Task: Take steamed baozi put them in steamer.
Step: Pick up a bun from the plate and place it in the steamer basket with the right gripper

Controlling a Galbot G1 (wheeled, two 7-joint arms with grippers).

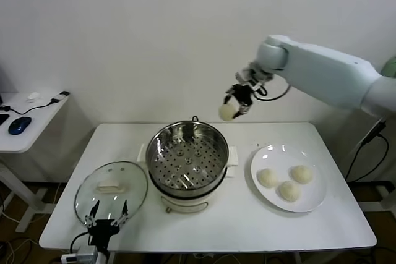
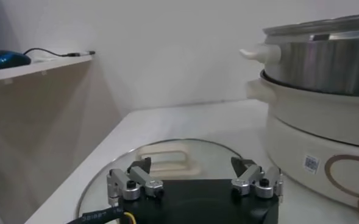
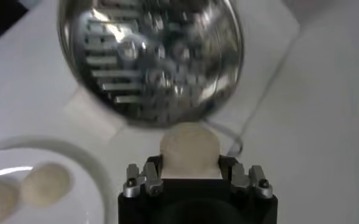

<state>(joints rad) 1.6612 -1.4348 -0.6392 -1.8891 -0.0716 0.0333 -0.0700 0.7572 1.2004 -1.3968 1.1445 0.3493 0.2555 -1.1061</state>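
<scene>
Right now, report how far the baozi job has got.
Done: nothing; the steamer is open but holds no bun. In hand: the right gripper holds one baozi in the air, beyond the steamer's far rim. Left: that bun plus three on the plate. The left gripper idles open over the lid.

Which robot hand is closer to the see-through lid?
Left. The left gripper hangs open over the glass lid's near edge. The right gripper is far off, up behind the steamer, holding a bun.

No text can be read; the small square label (image 2: pixel 311 162) on the steamer (image 2: pixel 325 115) base is illegible.
</scene>
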